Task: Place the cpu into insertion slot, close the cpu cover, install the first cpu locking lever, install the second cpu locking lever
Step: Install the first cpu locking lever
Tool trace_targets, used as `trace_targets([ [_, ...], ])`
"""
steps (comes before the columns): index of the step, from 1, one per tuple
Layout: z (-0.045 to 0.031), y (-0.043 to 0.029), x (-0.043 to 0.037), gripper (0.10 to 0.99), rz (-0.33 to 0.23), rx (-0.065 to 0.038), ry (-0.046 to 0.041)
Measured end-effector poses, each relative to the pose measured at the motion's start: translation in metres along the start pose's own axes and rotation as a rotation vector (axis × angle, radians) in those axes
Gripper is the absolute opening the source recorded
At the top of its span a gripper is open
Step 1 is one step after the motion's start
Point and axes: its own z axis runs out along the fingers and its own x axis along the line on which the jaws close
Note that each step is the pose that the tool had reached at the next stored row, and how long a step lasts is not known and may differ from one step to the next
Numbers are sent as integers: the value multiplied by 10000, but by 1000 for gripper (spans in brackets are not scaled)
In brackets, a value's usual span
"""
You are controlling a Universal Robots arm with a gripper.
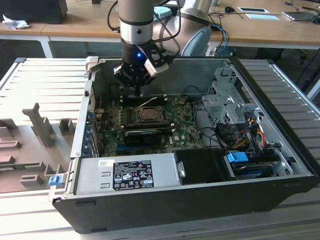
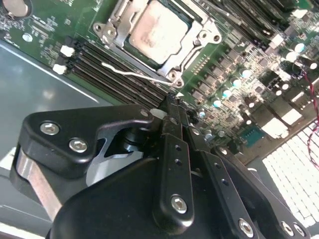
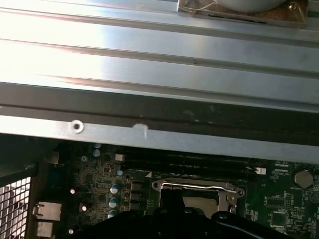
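The cpu [image 2: 159, 30], with its dull silver top, sits in the insertion slot [image 2: 107, 32] on the green motherboard inside the open computer case. The silvery cpu cover [image 2: 202, 37] lies flat around it. A thin pale locking lever [image 2: 134, 74] slants up from the socket's corner over the memory slots. My gripper [image 2: 172, 102] is shut with nothing between its fingers, and its tip hovers just beside that lever. In the exterior view my gripper [image 1: 138, 92] hangs over the board just behind the cpu [image 1: 149, 114]. The first wrist view looks past the gripper [image 3: 172, 209] at the lever [image 3: 194, 186].
Black memory slots [image 2: 114, 69] run beside the socket. A long black card [image 1: 145, 136] lies in front of it. The power supply [image 1: 125, 175], drive cage [image 1: 225, 100] and loose cables [image 1: 250, 130] crowd the case. The metal case wall [image 3: 159, 99] stands close behind the gripper.
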Motion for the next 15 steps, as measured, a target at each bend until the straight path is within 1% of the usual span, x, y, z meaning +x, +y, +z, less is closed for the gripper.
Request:
trace_targets([
  [9, 12, -16, -151, 106, 3, 1, 0],
  [15, 31, -25, -231, 106, 4, 1, 0],
])
